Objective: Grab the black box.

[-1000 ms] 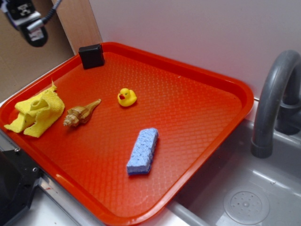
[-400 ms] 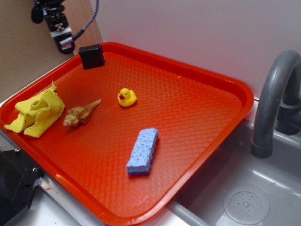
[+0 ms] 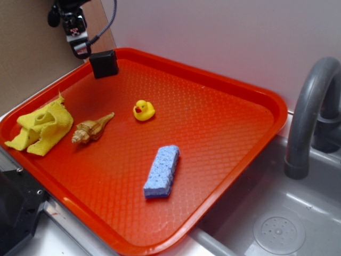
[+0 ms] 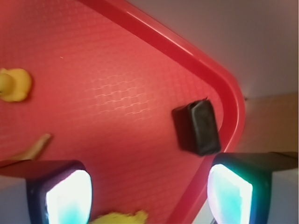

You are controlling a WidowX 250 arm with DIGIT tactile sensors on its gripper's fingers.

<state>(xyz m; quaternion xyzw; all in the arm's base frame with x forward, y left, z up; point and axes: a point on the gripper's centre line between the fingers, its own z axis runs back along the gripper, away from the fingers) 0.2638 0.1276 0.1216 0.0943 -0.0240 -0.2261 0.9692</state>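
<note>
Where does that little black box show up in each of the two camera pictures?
Exterior view: the black box sits in the tray's far left corner, just below the end effector.
Wrist view: the black box lies right of centre, against the curved rim.
Shared landmark: the red tray, whose rounded corner wraps the box in both views; the yellow duck also appears in each.

black box (image 3: 104,63) | matte, rounded | upright | tray's far-left corner
</note>
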